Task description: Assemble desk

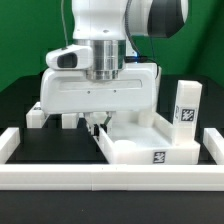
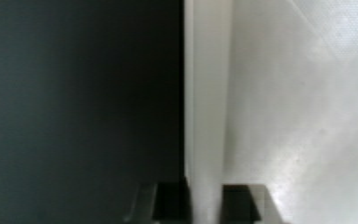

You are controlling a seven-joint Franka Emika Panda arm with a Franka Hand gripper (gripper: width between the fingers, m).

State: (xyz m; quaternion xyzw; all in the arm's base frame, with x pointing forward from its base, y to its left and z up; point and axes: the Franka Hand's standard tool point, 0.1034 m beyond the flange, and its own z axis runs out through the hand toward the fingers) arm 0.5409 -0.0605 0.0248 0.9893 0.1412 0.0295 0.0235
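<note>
- The fingers [image 2: 169, 205] are clenched on the thin upright rim [image 2: 208, 100] of the tabletop [image 1: 140, 142]. In the wrist view one dark tip sits on each side of that white edge.
- The gripper [image 1: 95, 124] comes straight down onto the panel's edge on the exterior view's left.
- The tabletop lies flat on the black table [image 1: 55, 150], toward the exterior view's right. Its tagged front face sits just beside the front run of the border wall [image 1: 100, 178].
- One upright leg [image 1: 186, 108] stands on the panel's corner on the exterior view's right. It seems fixed to the panel.
- Two small white blocks [image 1: 35, 115], half hidden beside the arm's wrist, are probably more legs. They are too small to tell for certain.
- Progress: assembly looks to be at an early stage. One leg seems fixed to the panel, and the other legs seem left to fit. This grip looks like a step to place the panel.
- Room: the table is bare on the exterior view's left, so the panel could slide that way. To the front and to the exterior view's right the border wall is close and allows little travel.
- Risk: a pinch on a thin rim may let the panel pivot if it is pushed hard against the wall.
</note>
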